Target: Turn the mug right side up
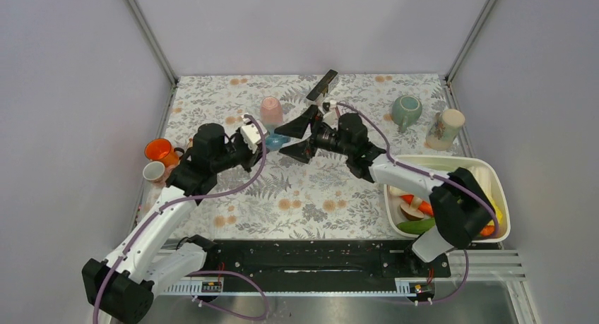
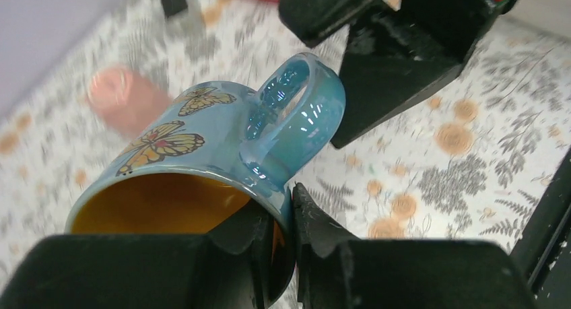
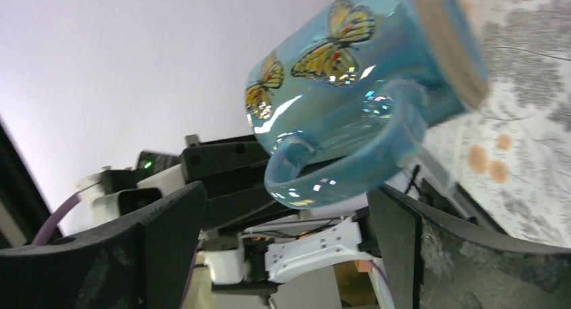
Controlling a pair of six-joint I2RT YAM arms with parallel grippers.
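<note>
With our left gripper point(image 2: 291, 228) pinched tight on the rim of the glossy blue ceramic butterfly mug point(image 2: 202, 137), held on its side between the arms, we should roll that wrist slowly until the mouth faces up, while our right gripper point(image 1: 292, 139), spread wide around the handle and gripping nothing, should stand clear.

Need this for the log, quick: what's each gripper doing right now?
Left gripper: shut on the butterfly mug, pinching its rim.
Right gripper: open, jaws wide on either side of that mug.
</note>
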